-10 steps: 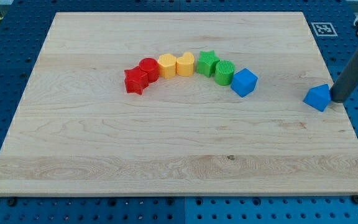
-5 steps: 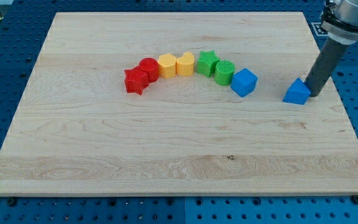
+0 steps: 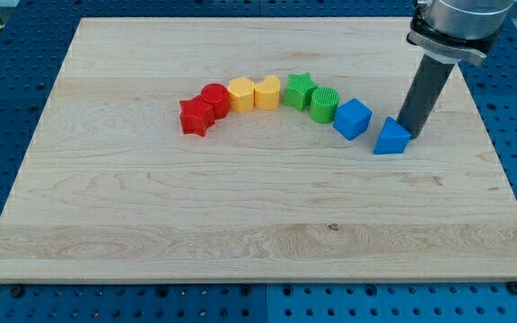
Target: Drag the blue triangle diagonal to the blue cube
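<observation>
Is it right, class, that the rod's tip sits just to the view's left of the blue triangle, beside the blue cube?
No. In the camera view my tip sits at the view's right of the blue triangle; the blue cube lies on the triangle's left.

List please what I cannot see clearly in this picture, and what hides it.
- Camera view: my tip is partly hidden behind the blue triangular plastic block; whether they touch cannot be told.
- The top edge cuts off the arm above the dark rod.
</observation>
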